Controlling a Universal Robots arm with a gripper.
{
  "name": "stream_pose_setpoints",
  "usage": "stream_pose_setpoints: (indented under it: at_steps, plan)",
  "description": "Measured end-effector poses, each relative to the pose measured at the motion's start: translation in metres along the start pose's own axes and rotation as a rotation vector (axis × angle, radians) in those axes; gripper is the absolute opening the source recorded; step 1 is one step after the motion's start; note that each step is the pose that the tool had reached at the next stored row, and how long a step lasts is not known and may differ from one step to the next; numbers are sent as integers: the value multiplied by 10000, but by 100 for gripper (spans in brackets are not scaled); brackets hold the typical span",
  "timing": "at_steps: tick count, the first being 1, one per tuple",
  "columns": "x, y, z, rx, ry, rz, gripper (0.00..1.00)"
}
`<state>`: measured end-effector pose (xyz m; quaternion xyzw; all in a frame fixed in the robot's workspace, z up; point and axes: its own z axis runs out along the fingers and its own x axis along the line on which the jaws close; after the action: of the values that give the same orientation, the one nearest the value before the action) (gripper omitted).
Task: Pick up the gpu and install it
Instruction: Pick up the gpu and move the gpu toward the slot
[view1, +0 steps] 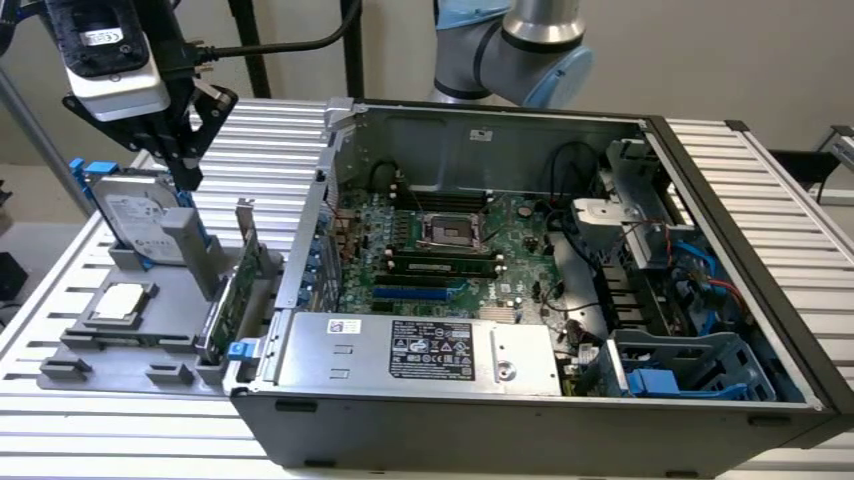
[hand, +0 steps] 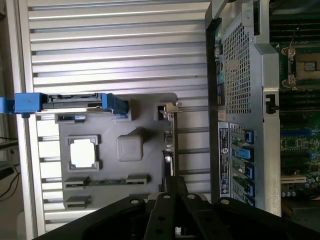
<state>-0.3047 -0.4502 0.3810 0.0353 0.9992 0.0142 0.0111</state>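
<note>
Where the holder (view1: 60, 372) sits on the bench (view1: 134, 440), the hard drive (view1: 140, 215) stands at the exterior view's left. The pincer (view1: 187, 178) hangs over the holder, fingers together and empty. The gpu (view1: 227, 300) stands on edge in the holder, just beside the open case (view1: 534, 420).

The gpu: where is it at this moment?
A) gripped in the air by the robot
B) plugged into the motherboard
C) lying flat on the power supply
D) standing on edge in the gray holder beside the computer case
D: the gpu stands on edge in the gray holder outside the computer case, with the gripper higher up, apart from it.
</note>
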Motion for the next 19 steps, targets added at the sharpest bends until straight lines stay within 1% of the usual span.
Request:
stream_pose_setpoints:
  at_steps: [5,8,9,10,11,13,16,19]
  plan:
    - [0,0,0,0,0,0,12]
    - [0,0,0,0,0,0,30]
    - [0,0,0,0,0,0,30]
    - [0,0,0,0,0,0,36]
    - [0,0,0,0,0,0,36]
    - [0,0,4,1,1,0,48]
    - [6,-6,52,2,0,-2,48]
    - [7,-34,105,2,0,0,48]
